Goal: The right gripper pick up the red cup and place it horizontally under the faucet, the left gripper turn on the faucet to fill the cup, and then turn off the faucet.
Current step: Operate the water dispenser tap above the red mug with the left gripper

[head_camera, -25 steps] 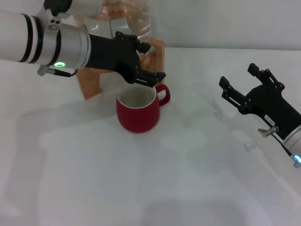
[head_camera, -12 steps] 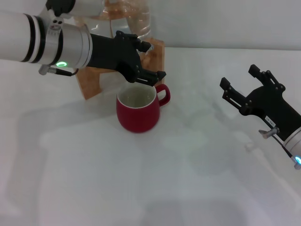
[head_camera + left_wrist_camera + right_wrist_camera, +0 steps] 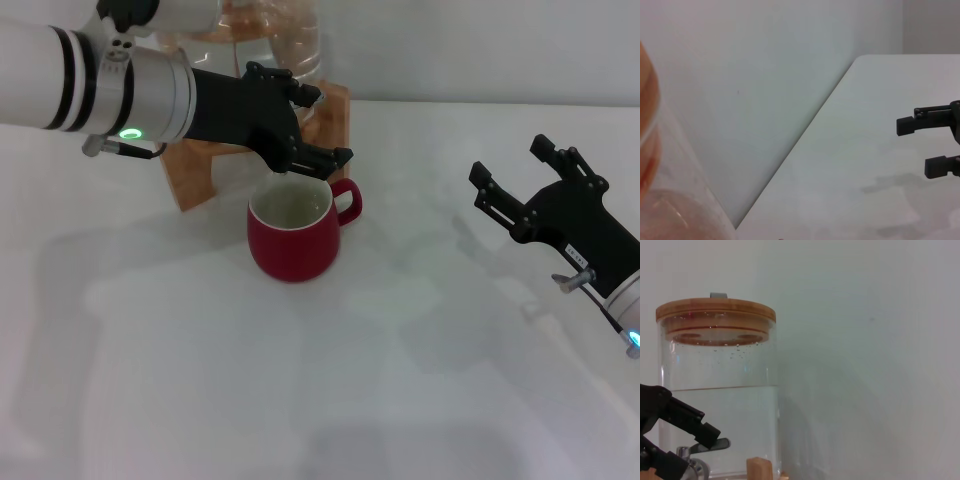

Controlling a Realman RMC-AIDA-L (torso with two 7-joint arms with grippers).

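Observation:
The red cup (image 3: 293, 238) stands upright on the white table, its handle pointing toward the right arm. Just above its far rim my left gripper (image 3: 328, 126) is open, one finger on either side of the dispenser's tap. The head view hides the faucet behind that claw. In the right wrist view the chrome faucet (image 3: 699, 463) and its thin lever (image 3: 715, 443) show between the left gripper's fingers (image 3: 687, 420). My right gripper (image 3: 508, 160) hovers open and empty well to the cup's right, apart from it; the left wrist view shows the right gripper (image 3: 915, 146) too.
A glass water jar (image 3: 720, 390) with a wooden lid (image 3: 715, 312) sits on a wooden stand (image 3: 190, 175) at the back of the table (image 3: 300, 400), close to the wall. The water level is around mid-height.
The left gripper has held almost still at the faucet. The cup and the right arm have hardly moved.

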